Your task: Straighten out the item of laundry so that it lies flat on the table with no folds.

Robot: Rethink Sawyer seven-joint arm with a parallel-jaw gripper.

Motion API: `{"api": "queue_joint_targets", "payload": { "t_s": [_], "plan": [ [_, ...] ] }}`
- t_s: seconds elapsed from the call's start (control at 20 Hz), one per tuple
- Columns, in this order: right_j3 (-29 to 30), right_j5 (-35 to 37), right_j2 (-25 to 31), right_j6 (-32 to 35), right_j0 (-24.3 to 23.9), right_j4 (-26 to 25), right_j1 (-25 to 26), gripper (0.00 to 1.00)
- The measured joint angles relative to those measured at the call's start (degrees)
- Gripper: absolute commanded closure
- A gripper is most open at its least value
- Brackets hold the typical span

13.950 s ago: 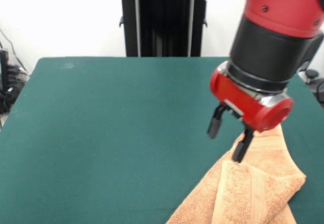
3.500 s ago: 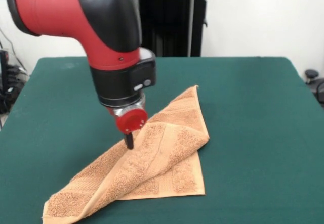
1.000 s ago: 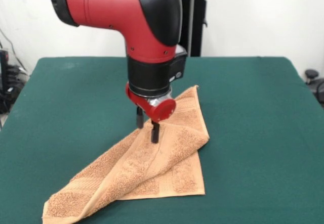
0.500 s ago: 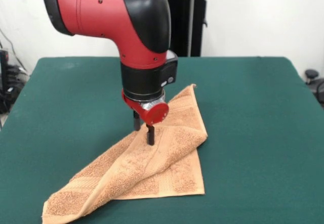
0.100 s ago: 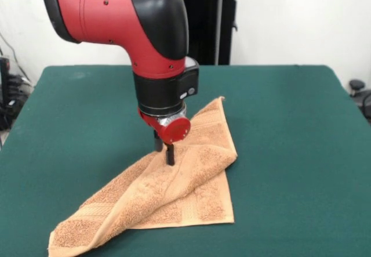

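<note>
On the table [image 5: 278, 129], folded towel [image 5: 174, 193] under lowered gripper [image 5: 164, 152].

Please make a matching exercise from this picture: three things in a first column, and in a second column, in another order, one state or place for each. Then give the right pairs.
Column one:
1. towel
2. gripper
3. table

Column two:
A. covered in dark green cloth
B. folded over itself, not flat
C. down at the fold's upper edge

Pairs: 1-B, 2-C, 3-A.
</note>
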Motion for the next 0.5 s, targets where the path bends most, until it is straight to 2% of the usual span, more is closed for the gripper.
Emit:
{"api": "queue_joint_targets", "payload": {
  "t_s": [0.5],
  "plan": [
    [0.11, -0.15, 0.22, 0.00, -0.28, -0.02, -0.15, 1.00]
  ]
}}
